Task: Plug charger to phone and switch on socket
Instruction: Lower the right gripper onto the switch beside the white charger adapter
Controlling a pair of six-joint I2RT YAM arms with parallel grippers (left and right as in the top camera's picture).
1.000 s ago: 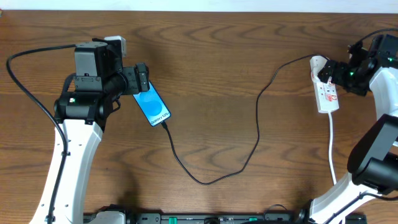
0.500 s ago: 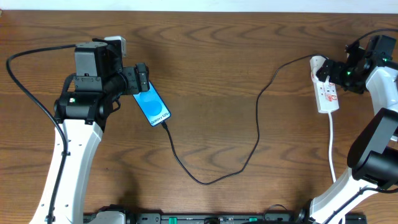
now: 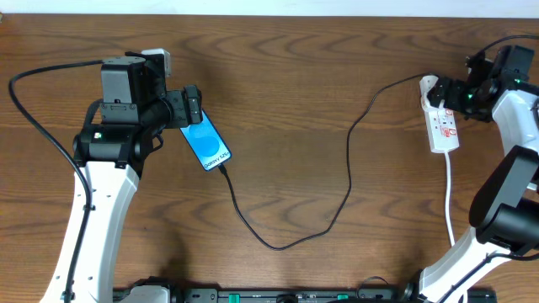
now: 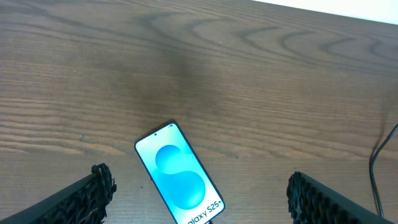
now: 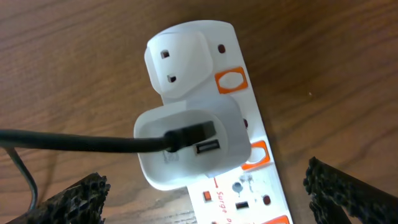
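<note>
The phone (image 3: pixel 206 143) lies face up on the wooden table, its blue screen lit. My left gripper (image 3: pixel 193 107) hovers open well above its top end; in the left wrist view the phone (image 4: pixel 180 177) lies between the spread fingers (image 4: pixel 93 193). The charger (image 3: pixel 278 244), a thin black cable, meets the phone's lower end, loops across the table and ends at a white adapter (image 5: pixel 186 149) on the socket (image 3: pixel 443 126). My right gripper (image 5: pixel 208 190) is open over the socket's (image 5: pixel 261 186) top end, touching nothing. Orange switches (image 5: pixel 229 81) show beside the adapter.
The socket's white cord (image 3: pixel 449 194) runs toward the table's near edge on the right. A black supply cable (image 3: pixel 34 109) arcs round the left arm. The charger's loop lies across the table's middle.
My right gripper has drifted slightly toward the table's far side over the socket's top end. The left arm, phone and cable have not moved.
</note>
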